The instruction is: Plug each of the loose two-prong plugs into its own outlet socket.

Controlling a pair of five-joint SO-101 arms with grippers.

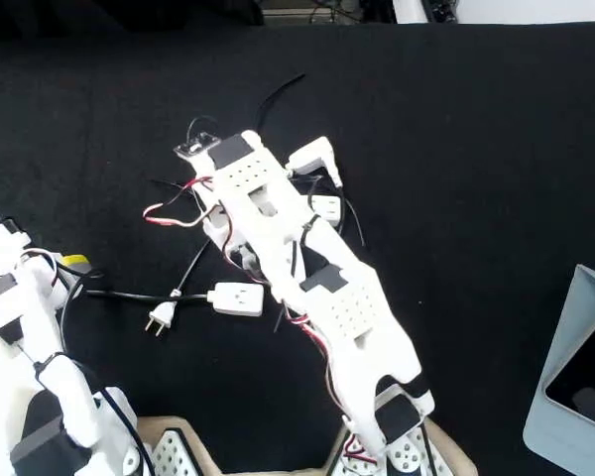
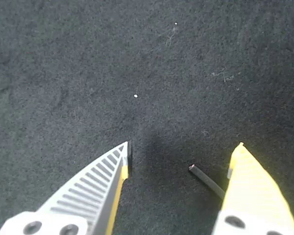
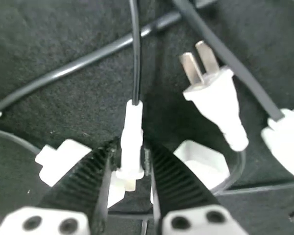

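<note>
White socket (image 1: 236, 298) lies flat; small black-corded plug (image 1: 160, 319) near, unplugged.

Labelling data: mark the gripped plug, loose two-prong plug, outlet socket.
gripped plug (image 3: 131, 139): right wrist view, white body.
loose two-prong plug (image 3: 214, 100): right wrist view, white body.
outlet socket (image 1: 236, 298): high view, top face.

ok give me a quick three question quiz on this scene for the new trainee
1. True or false: the left end effector is shut on a plug.
2. What does the right end effector grip? A) a slim white plastic plug on a black cord B) a grey tray C) nothing
3. Fill in: the loose white two-prong plug beside it has its metal prongs ____ (bare/inserted).
Key: 1 false; 2 A; 3 bare
</note>
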